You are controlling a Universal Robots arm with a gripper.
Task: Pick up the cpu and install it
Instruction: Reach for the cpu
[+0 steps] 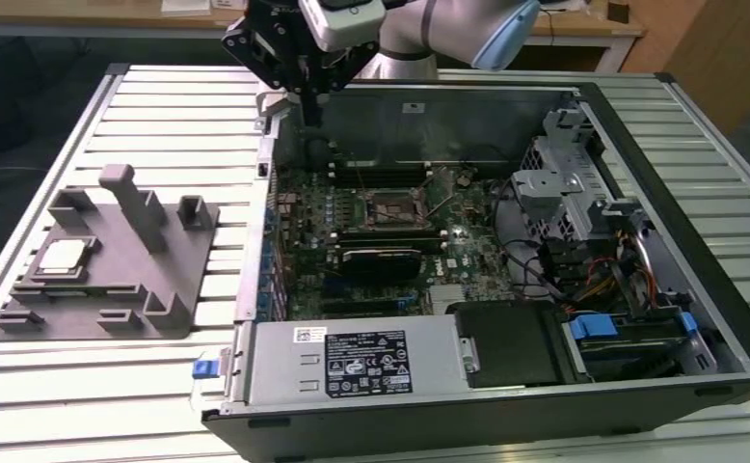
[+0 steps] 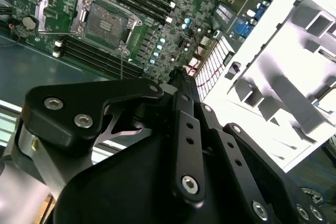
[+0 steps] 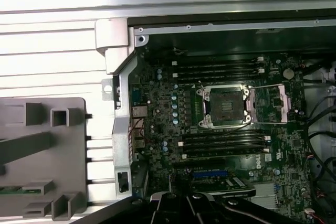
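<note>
Gripper (image 1: pixel 308 116) points straight down, fingers together w/ nothing between them, tip hanging over the far corner of the open PC case (image 1: pixel 478 114) on the exterior view's left, above the motherboard edge. Wrist sits vertical above it; arm (image 1: pixel 466 29) bends off toward the far side. Empty socket (image 1: pixel 388 207) lies near, frame lifted. CPU (image 1: pixel 64 255) rests flat on the grey fixture block (image 1: pixel 144 280), well apart, on the slatted table (image 1: pixel 156 106).
</note>
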